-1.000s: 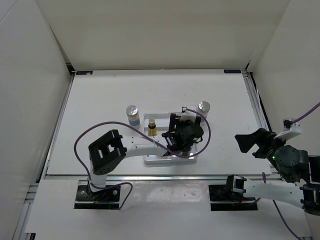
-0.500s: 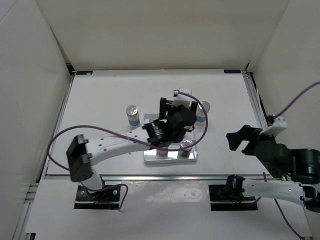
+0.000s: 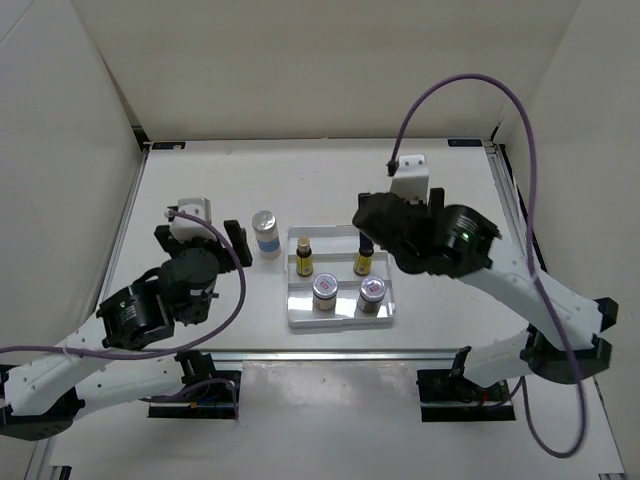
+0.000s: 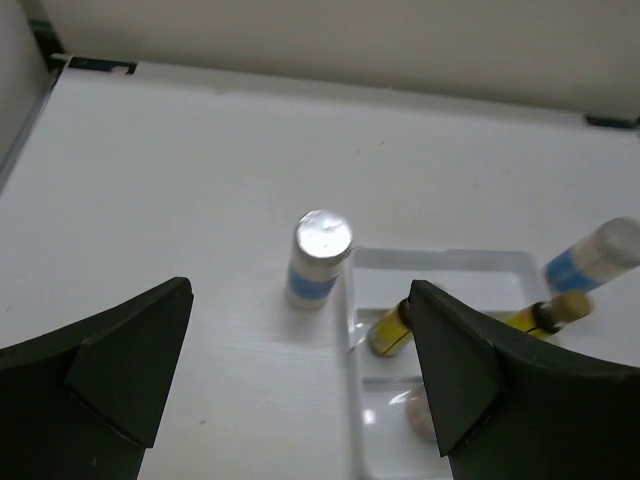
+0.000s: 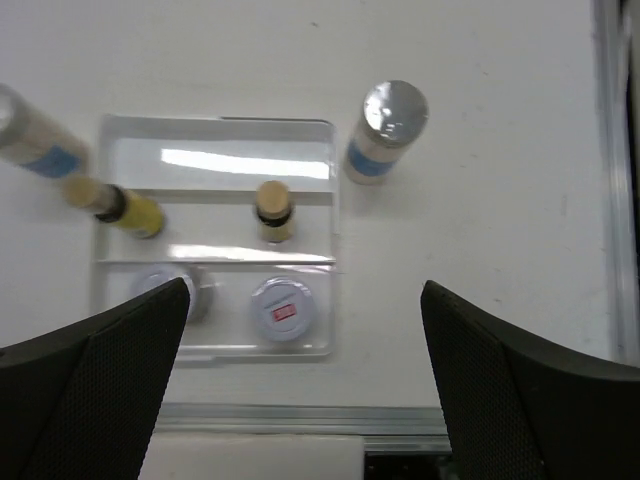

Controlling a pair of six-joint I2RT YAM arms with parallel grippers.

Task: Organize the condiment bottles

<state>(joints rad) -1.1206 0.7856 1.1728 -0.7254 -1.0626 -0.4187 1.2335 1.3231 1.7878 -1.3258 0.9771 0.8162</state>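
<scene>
A white tray (image 3: 340, 322) holds two tiny yellow bottles (image 3: 304, 258) (image 3: 363, 262) in the middle row. Two short jars with red-marked lids (image 3: 325, 290) (image 3: 371, 292) stand in the front row. One tall silver-lidded bottle (image 3: 265, 232) stands on the table just left of the tray. The other tall bottle (image 5: 388, 130) stands just right of the tray; my right arm hides it in the top view. My left gripper (image 3: 202, 234) is open and empty, left of the left tall bottle (image 4: 320, 258). My right gripper (image 3: 400, 215) is open and empty, above the tray's right side.
White walls enclose the table on three sides. A metal rail (image 5: 300, 418) runs along the near edge, close to the tray's front. The right table edge (image 5: 615, 150) lies beyond the right tall bottle.
My left arm has pulled back from over the tray to the left side of the table. My right arm has swung in from the right edge to above the tray's right side.
</scene>
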